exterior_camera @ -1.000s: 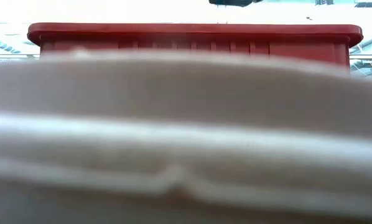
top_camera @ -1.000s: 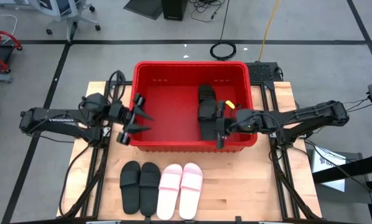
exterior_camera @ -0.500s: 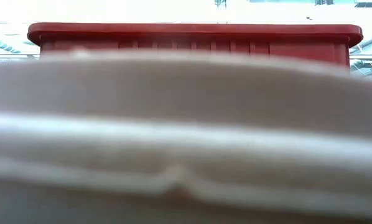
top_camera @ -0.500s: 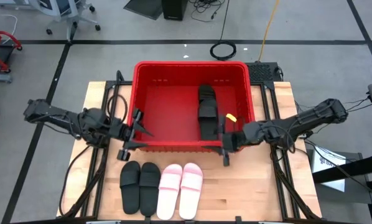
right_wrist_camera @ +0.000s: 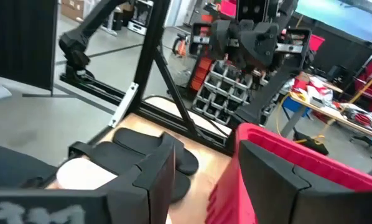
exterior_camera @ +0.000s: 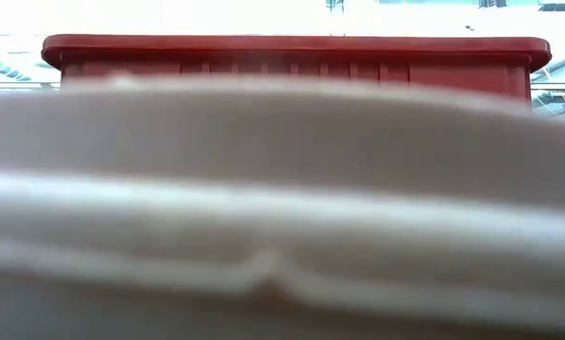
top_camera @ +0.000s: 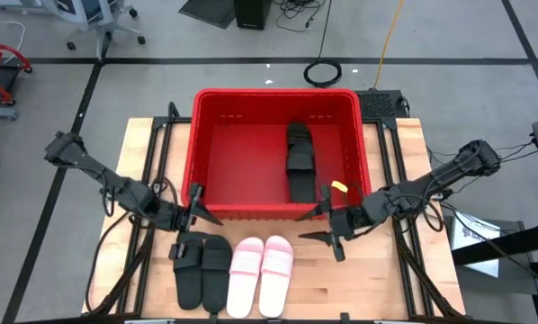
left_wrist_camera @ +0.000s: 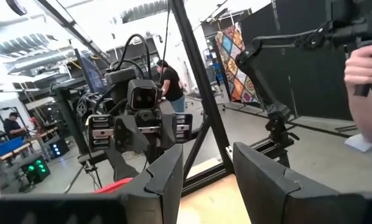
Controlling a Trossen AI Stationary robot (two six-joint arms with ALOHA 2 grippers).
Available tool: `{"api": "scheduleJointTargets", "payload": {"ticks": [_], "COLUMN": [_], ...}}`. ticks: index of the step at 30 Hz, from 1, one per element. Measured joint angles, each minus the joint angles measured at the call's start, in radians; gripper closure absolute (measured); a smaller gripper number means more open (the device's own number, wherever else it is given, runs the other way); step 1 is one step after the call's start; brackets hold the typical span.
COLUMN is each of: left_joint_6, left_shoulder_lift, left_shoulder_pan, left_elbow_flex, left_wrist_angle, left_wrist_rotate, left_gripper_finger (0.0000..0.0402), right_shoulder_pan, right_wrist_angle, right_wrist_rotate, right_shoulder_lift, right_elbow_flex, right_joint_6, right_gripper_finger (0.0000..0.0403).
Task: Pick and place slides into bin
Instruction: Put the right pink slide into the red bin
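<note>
Looking straight down, one black slide lies in the red bin (top_camera: 200, 135) at 12 o'clock; two black slides (top_camera: 201, 268) and two pink slides (top_camera: 262, 263) wait at 6 o'clock on the wooden surface (top_camera: 359, 288). Left hand (top_camera: 192, 236) and right hand (top_camera: 327, 236) hover parted, empty. Probably light, flexible foam; the strap seems the best hold. At table height, a pale sole (exterior_camera: 282, 217) blocks everything but the bin. Wrist views show a cluttered lab with people.

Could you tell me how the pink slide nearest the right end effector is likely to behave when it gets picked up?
The pink slide looks like moulded foam, so probably light and only slightly bendy. Its wide arched strap should give the right end effector, open nearby, something to grip. It lies flat against its pink twin, so it is unlikely to roll, though it may nudge that neighbour.
</note>
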Motion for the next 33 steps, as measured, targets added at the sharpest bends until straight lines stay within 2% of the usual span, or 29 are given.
{"api": "scheduleJointTargets", "payload": {"ticks": [5,13,20,29,33], "left_joint_6": [0.021,0.033,-0.012,-0.04,-0.062], "left_shoulder_lift": [0.073,0.11,0.137,0.226,0.255], "left_shoulder_pan": [-0.058,-0.154,-0.239,-0.31,-0.329], "left_elbow_flex": [0.0,0.0,0.0,0.0,0.0], "left_wrist_angle": [0.056,0.097,0.101,0.111,0.149], "left_wrist_rotate": [-0.051,-0.204,-0.253,-0.351,-0.366], "left_gripper_finger": [0.0254,0.0254,0.0254,0.0254,0.0254], "right_shoulder_pan": [0.044,0.1,0.135,0.15,0.177], "right_wrist_angle": [0.043,0.165,0.291,0.325,0.326], "right_wrist_rotate": [-0.002,-0.003,-0.002,0.005,0.072], "right_shoulder_lift": [0.001,0.065,0.147,0.171,0.188], "right_elbow_flex": [0.0,0.0,0.0,0.0,0.0], "right_joint_6": [0.009,-0.009,-0.033,0.094,0.122], "right_gripper_finger": [0.0236,0.0236,0.0236,0.0237,0.0238]}}
